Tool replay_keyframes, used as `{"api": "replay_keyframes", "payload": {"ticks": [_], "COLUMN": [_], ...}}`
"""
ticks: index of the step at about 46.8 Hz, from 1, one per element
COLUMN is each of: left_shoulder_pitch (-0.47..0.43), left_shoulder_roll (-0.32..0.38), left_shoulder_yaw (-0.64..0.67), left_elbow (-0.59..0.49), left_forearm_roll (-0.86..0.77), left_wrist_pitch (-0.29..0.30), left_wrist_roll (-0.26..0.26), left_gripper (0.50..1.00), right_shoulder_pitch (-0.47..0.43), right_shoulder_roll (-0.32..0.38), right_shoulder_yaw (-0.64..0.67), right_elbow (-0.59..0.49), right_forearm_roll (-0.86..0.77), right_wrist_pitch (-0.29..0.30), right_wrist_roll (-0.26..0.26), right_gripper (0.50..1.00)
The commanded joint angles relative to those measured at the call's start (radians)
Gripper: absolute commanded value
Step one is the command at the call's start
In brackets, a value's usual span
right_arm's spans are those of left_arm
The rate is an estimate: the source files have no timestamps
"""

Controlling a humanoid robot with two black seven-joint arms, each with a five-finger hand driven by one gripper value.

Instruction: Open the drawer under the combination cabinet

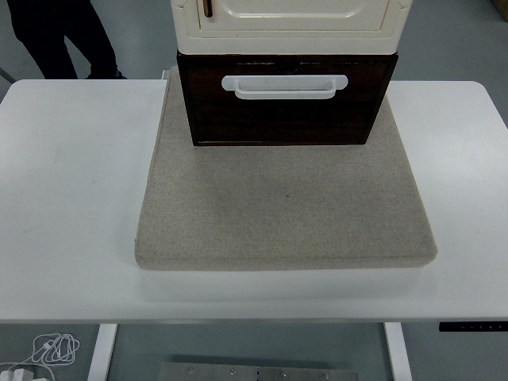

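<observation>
No robot hand was in the head view at this moment, so I could not tell whether the fingers were wide, narrow or holding something, and I could not tell which arm was nearer to the work. The dark brown drawer (pixel 286 119) sat at the far middle of the white table (pixel 71 198), on the far part of a grey felt mat (pixel 286 214), directly under the cream cabinet door unit (pixel 290 20). Its front looked flush with the frame, so in my judgement the drawer was not yet opened. The white handle (pixel 284 86) lay on the upper part of the front, with its long axis running left to right. It stood about on the centre line of the table, so either hand would have to reach forward over the mat and then pull toward the near edge. A person's dark legs (pixel 59 36) showed at the top left, well apart from the cabinet.
</observation>
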Motion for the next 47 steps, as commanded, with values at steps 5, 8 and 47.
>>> {"api": "replay_keyframes", "payload": {"ticks": [5, 8, 47], "left_shoulder_pitch": [-0.044, -0.067, -0.236], "left_shoulder_roll": [0.01, 0.011, -0.003], "left_shoulder_yaw": [0.102, 0.138, 0.596], "left_elbow": [-0.115, -0.139, -0.284], "left_forearm_roll": [0.0, 0.0, 0.037], "left_wrist_pitch": [0.001, -0.002, -0.12], "left_wrist_roll": [0.014, 0.017, 0.093], "left_gripper": [1.0, 1.0, 1.0], "right_shoulder_pitch": [0.0, 0.0, 0.0], "right_shoulder_roll": [0.0, 0.0, 0.0], "right_shoulder_yaw": [0.0, 0.0, 0.0], "right_elbow": [0.0, 0.0, 0.0], "right_forearm_roll": [0.0, 0.0, 0.0], "right_wrist_pitch": [0.0, 0.0, 0.0], "right_wrist_roll": [0.0, 0.0, 0.0], "right_gripper": [0.926, 0.926, 0.926]}}
